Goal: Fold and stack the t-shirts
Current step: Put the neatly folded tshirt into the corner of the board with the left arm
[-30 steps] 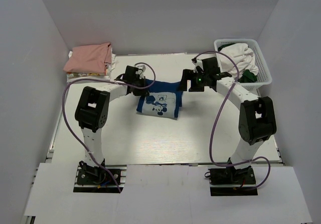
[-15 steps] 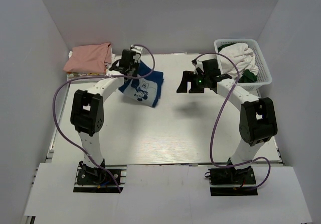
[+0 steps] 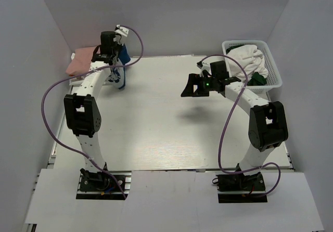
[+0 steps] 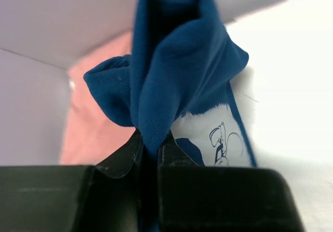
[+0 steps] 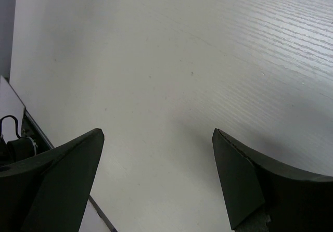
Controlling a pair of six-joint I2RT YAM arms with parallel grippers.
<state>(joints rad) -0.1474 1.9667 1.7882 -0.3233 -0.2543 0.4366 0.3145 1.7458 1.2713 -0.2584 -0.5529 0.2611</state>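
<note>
My left gripper [image 3: 117,60] is shut on the folded dark blue t-shirt [image 3: 120,72], which hangs from it above the table's far left, right beside the folded salmon-pink t-shirt [image 3: 82,61]. In the left wrist view the blue cloth [image 4: 171,71] bunches up between my fingers [image 4: 125,154], its white print [image 4: 216,141] shows at the right, and the pink shirt [image 4: 96,133] lies behind it. My right gripper [image 3: 188,88] is open and empty above the table's middle right; its view [image 5: 156,138] shows only bare table.
A white lattice basket [image 3: 271,72] at the far right holds white cloth [image 3: 251,55] and something dark green [image 3: 257,79]. The pink shirt rests on a white stack at the far left corner. White walls close in the table [image 3: 166,133].
My left gripper has lifted the blue shirt off the table's middle and carried it to the far left, next to the pink shirt. My right gripper stays open.
</note>
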